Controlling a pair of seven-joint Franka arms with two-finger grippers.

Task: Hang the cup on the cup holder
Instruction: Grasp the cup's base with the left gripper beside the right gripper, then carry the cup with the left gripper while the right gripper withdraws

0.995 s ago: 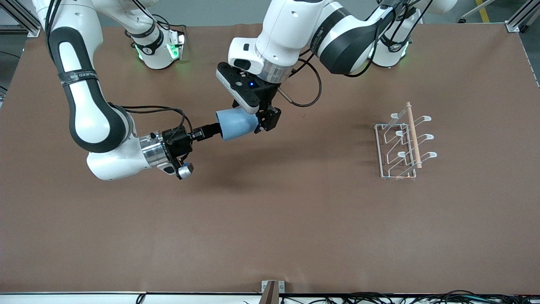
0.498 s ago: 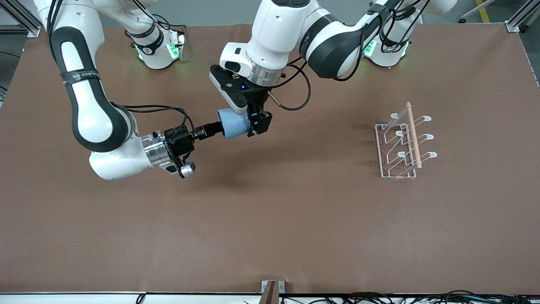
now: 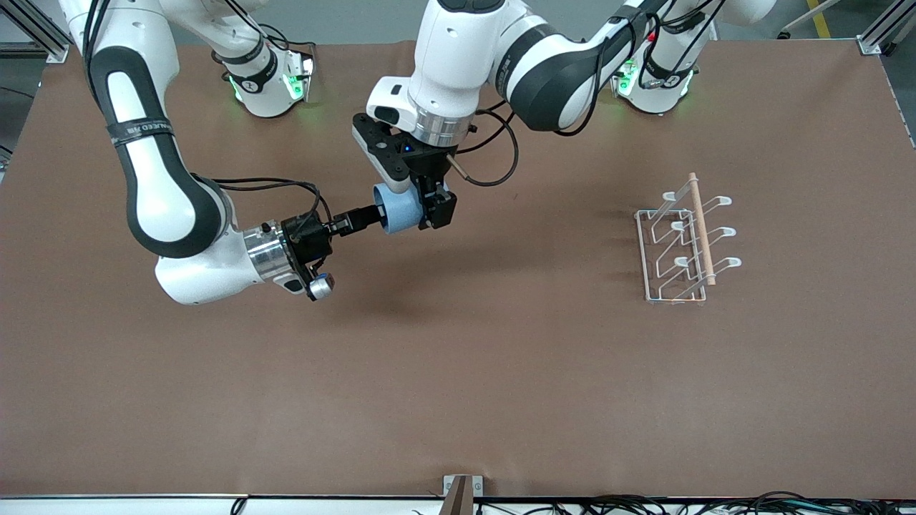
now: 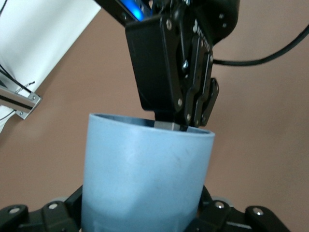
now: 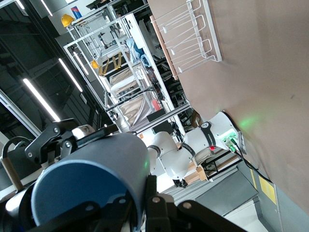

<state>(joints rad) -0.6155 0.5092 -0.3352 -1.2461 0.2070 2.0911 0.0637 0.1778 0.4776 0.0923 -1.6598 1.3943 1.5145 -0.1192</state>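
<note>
Handoff in progress: left gripper [image 3: 428, 207] pinching the light-blue cup [image 3: 398, 208], right gripper [image 3: 370, 217] also clamped on its rim and needs to let go before the carry to the white wire cup holder [image 3: 683, 239].

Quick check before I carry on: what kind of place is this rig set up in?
Most likely a robotics lab or industrial workshop. Two arms are bolted at a brown-covered table framed in aluminium profile; the right wrist view shows metal shelving, hard hats and strip lights. The cup and cup holder are test props.
</note>
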